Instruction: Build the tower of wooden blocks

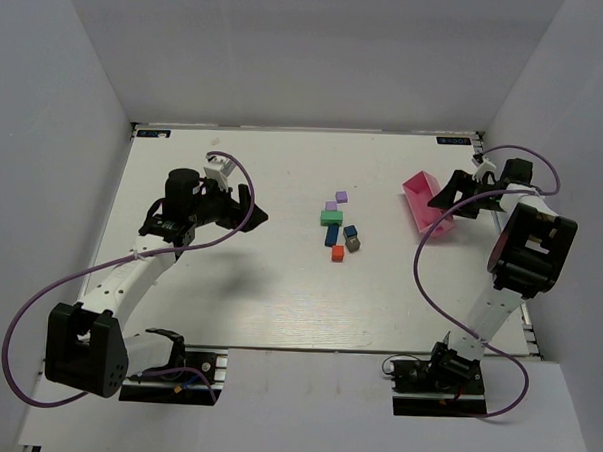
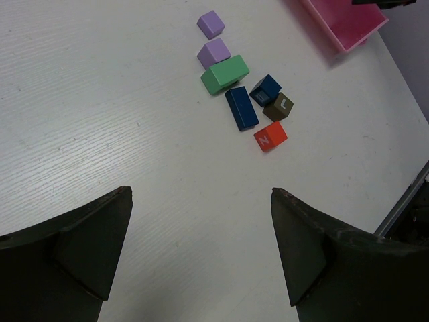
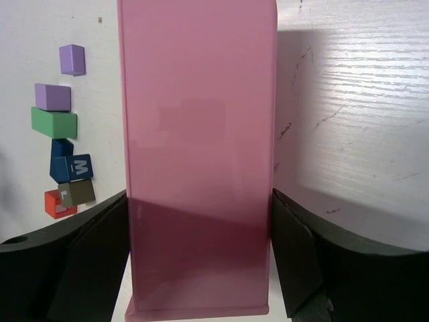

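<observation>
Several small wood blocks lie loose in a cluster at mid-table, none stacked: two lilac (image 1: pixel 341 196) (image 1: pixel 330 205), a green brick (image 1: pixel 331 217), a blue brick (image 1: pixel 332 235), a blue cube (image 1: pixel 349 231), a grey cube (image 1: pixel 353 244) and a red-orange cube (image 1: pixel 337 253). No tower stands. My left gripper (image 1: pixel 254 209) is open and empty, well left of the blocks. In the left wrist view it (image 2: pixel 201 194) faces the green brick (image 2: pixel 224 74) and the red-orange cube (image 2: pixel 270 136). My right gripper (image 1: pixel 448 202) is open around the pink box (image 3: pixel 201 134), with fingers (image 3: pixel 295 255) at both its sides.
The pink box (image 1: pixel 421 196) sits tilted at the right, right of the blocks, and shows at the top right of the left wrist view (image 2: pixel 345 23). White walls enclose the table (image 1: pixel 278 295). Purple cables loop beside both arms.
</observation>
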Tool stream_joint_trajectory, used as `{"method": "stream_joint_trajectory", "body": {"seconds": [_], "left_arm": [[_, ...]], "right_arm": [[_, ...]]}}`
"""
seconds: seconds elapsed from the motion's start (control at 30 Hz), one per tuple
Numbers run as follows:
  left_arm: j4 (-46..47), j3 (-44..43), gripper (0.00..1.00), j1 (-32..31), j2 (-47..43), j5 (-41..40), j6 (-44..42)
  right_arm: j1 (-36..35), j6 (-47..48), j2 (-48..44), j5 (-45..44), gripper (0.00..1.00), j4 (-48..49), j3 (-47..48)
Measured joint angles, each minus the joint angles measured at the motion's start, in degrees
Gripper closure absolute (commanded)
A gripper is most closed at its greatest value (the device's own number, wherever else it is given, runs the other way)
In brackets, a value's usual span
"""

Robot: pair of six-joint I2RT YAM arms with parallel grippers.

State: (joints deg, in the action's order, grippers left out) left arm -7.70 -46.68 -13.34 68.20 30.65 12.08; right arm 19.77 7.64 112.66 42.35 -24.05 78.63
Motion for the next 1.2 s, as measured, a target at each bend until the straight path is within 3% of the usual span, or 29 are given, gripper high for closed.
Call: {"method": "stream_joint_trajectory", "body": {"seconds": [0.27, 1.2], "left_arm": [[0.0, 0.0, 0.06, 0.0, 0.0, 0.0, 0.0], [0.0, 0.0, 0.06, 0.0, 0.0, 0.0, 0.0]], "right_arm": [[0.1, 0.3, 0.5, -0.7, 0.10, 0.1, 0.3], [0.7, 2.5, 0.2, -9.6, 0.10, -0.2, 1.5]]}}
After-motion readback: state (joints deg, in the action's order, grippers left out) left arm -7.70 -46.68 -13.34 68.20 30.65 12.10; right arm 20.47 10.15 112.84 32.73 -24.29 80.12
